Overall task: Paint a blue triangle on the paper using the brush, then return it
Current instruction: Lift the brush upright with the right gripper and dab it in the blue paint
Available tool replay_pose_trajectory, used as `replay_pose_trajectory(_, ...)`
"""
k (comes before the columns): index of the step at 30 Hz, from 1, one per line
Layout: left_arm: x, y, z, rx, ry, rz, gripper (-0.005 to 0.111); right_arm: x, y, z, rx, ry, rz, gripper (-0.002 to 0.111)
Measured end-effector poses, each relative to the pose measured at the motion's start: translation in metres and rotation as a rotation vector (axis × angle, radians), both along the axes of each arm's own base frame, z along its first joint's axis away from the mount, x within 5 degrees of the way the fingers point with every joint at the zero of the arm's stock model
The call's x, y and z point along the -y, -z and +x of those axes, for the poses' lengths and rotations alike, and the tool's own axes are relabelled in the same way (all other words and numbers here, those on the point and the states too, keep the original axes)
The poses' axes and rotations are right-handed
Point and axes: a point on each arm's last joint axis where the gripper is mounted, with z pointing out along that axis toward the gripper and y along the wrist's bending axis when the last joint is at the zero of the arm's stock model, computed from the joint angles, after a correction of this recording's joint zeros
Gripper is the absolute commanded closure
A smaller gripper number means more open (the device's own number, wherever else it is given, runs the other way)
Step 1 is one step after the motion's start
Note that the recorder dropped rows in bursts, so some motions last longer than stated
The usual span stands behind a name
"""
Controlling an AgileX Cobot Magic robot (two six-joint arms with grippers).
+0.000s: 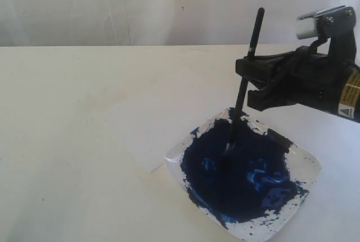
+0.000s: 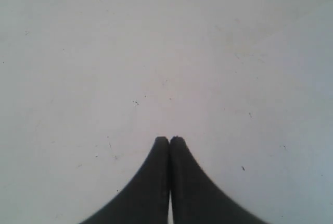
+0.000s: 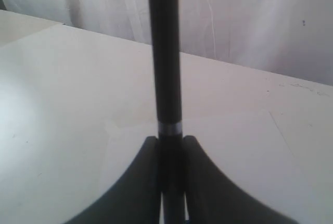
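Observation:
My right gripper (image 1: 246, 83) is shut on the black handle of the brush (image 1: 252, 39), which stands almost upright. Its bristle tip (image 1: 228, 151) is dipped in the dark blue paint pool (image 1: 239, 177) inside a square clear dish (image 1: 308, 166). In the right wrist view the brush handle (image 3: 164, 52) rises from between the fingers of my right gripper (image 3: 170, 139). The white paper (image 1: 157, 121) lies flat just left of the dish and bears no paint; no blue triangle shows. My left gripper (image 2: 169, 139) is shut and empty over bare table, outside the exterior view.
The off-white table (image 1: 67, 140) stretches to the left and back, ending at a pale wall (image 1: 140, 5). Blue smears and splashes mark the dish's rim.

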Motion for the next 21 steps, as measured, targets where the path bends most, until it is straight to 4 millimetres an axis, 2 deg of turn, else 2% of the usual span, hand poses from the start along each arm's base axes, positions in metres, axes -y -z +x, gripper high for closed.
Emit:
replay_pose_trajectory(10, 0.000, 0.000, 0.000, 0.000, 0.000, 0.000, 0.107, 0.001, 0.000, 0.000, 0.017, 0.002, -0.023, 0.108)
replay_pose_trajectory(18, 0.000, 0.000, 0.000, 0.000, 0.000, 0.000, 0.107, 0.006, -0.019, -0.008, 0.108, 0.030, -0.051, 0.108)
replay_pose_trajectory(21, 0.000, 0.000, 0.000, 0.000, 0.000, 0.000, 0.107, 0.008, -0.019, -0.007, 0.103, 0.055, -0.077, 0.108)
